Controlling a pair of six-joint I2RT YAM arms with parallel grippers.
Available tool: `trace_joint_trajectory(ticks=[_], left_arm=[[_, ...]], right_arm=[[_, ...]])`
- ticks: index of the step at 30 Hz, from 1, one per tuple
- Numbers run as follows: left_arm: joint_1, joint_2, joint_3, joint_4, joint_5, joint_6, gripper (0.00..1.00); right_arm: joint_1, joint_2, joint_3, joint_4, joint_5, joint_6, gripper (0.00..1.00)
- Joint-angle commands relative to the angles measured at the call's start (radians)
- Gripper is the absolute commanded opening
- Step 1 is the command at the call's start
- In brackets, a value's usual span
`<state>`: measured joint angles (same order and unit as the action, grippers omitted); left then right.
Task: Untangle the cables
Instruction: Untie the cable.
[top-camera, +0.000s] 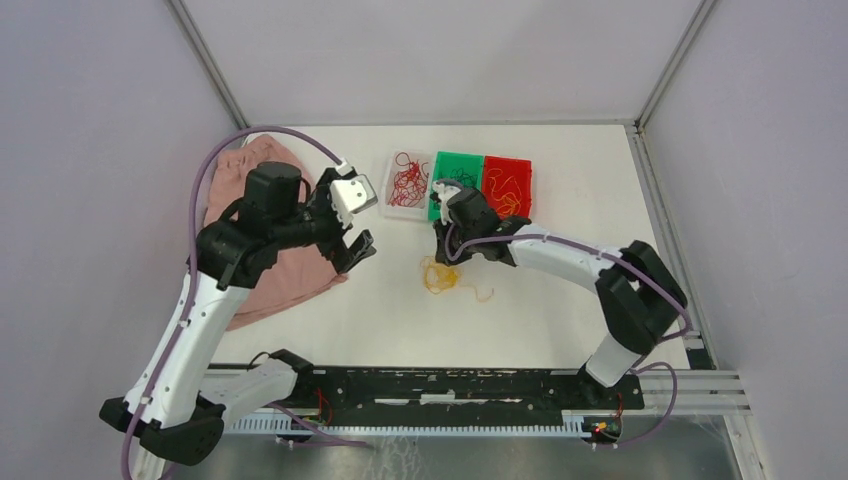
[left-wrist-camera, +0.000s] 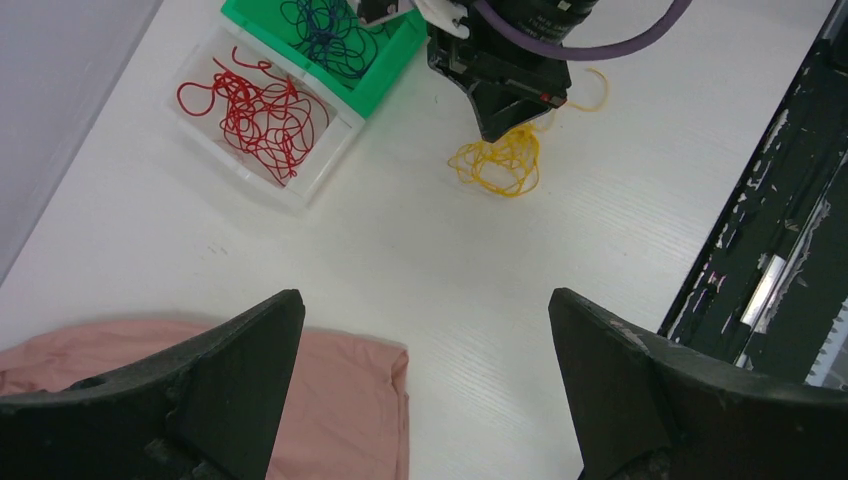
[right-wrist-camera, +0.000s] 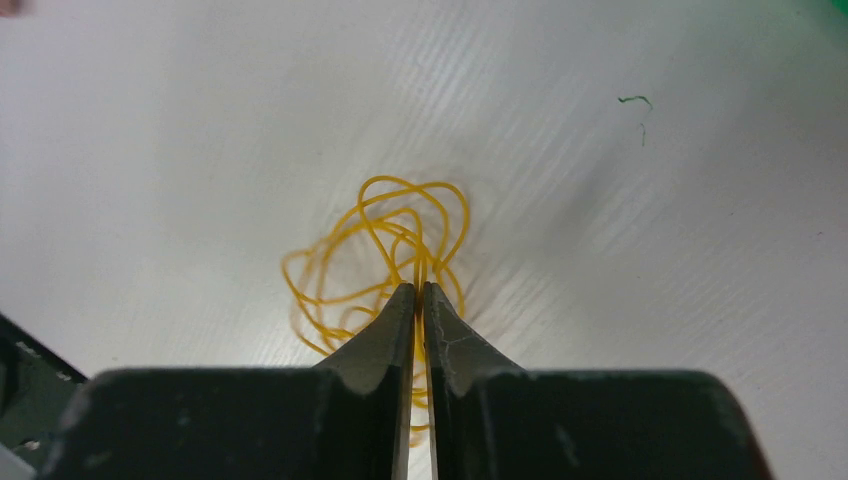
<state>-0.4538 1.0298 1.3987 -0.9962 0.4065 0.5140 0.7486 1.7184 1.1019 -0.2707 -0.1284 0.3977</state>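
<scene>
– Several thin yellow cables, where?
– Looped in a loose tangle on the tabletop; right jaws pinched shut on a strand, left jaws gaping, holding nothing.

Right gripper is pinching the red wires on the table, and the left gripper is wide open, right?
Not quite: the right gripper is pinching the yellow wires, not red, as the right wrist view shows. They do lie on the table, and the left gripper is wide open.
</scene>
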Motion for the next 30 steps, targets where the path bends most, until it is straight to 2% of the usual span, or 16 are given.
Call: trace_joint_trajectory(ticks=[1,8,11,12,13,14,16,17,19,24,30], left_arm=[[0.003,-0.042,-0.046,0.067,0.038,0.005,1.0],[0.004,-0.134,-0.237,0.198,0.127,-0.122,0.95],[0.003,-0.152,-0.292,0.216,0.141,-0.128,0.93],[0.003,-0.152,-0.292,0.212,0.142,-0.128,0.93],[0.004,-0.149,-0.287,0.207,0.143,-0.125,0.93],[0.004,-0.147,-0.28,0.199,0.146,-0.119,0.93],[0.003,-0.145,-0.265,0.185,0.152,-0.105,0.93],[0.004,-0.146,-0.26,0.181,0.152,-0.099,0.93],[0.004,-0.144,-0.254,0.177,0.148,-0.087,0.94],[0.003,-0.133,-0.224,0.15,0.15,-0.066,0.94],[0.004,-0.13,-0.198,0.132,0.16,-0.054,0.93]], right_arm=[[0.038,-0.196,-0.013,0.147,-0.045,-0.002,0.09],[0.114,-0.347,-0.068,0.266,-0.057,0.035,0.07],[0.131,-0.35,-0.064,0.227,0.025,0.028,0.06],[0.132,-0.34,-0.056,0.189,0.074,0.02,0.11],[0.13,-0.327,-0.049,0.149,0.135,0.015,0.27],[0.129,-0.31,-0.043,0.113,0.189,0.003,0.37],[0.115,-0.259,-0.021,0.033,0.27,-0.005,0.49],[0.1,-0.222,-0.001,-0.015,0.292,0.006,0.51],[0.068,-0.159,0.029,-0.077,0.32,0.034,0.52],[0.022,-0.084,-0.017,-0.009,0.31,0.024,0.5],[-0.064,0.018,-0.005,0.044,0.15,0.012,0.45]])
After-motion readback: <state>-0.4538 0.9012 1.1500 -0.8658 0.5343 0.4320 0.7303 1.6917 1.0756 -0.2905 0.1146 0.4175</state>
